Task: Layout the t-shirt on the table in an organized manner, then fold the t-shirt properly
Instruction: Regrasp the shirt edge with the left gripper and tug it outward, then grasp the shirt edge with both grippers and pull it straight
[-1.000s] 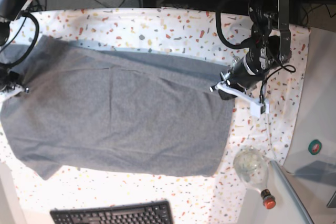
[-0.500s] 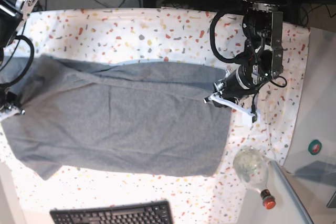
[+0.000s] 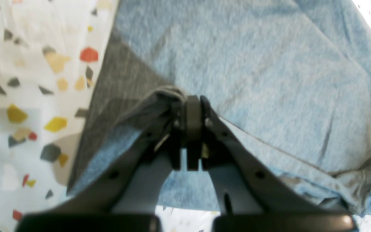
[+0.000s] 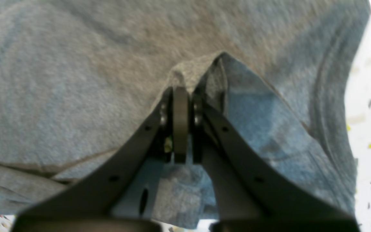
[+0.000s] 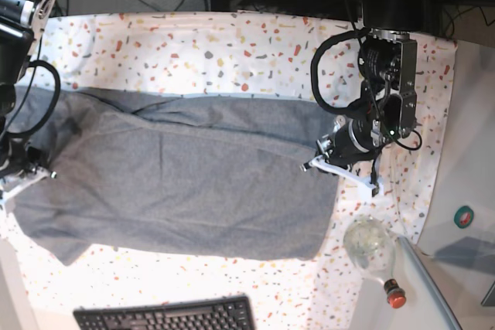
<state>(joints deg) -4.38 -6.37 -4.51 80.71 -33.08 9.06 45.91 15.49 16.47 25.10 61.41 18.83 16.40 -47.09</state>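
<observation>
The dark-grey t-shirt [image 5: 186, 175] lies across the speckled table [image 5: 232, 52], its far edge folded over toward the near side. My left gripper [image 5: 321, 161] is at the shirt's right edge, shut on a pinch of the fabric [image 3: 167, 96]. My right gripper [image 5: 23, 175] is at the shirt's left edge, shut on a fold of the fabric [image 4: 198, 71]. In the left wrist view the left gripper [image 3: 190, 103] shows closed jaws with cloth bunched at the tips. In the right wrist view the right gripper [image 4: 181, 91] shows closed jaws under a raised fold.
A clear bottle with a red cap [image 5: 375, 256] lies at the table's right near corner. A black keyboard [image 5: 166, 316] sits at the near edge. A plain grey side surface [image 5: 472, 191] with a green tape roll [image 5: 464, 216] is on the right. Cables hang behind the table.
Both grippers have moved toward the near side, carrying the shirt's far edge with them. The fold over the shirt has grown wider and more speckled table shows at the back.
</observation>
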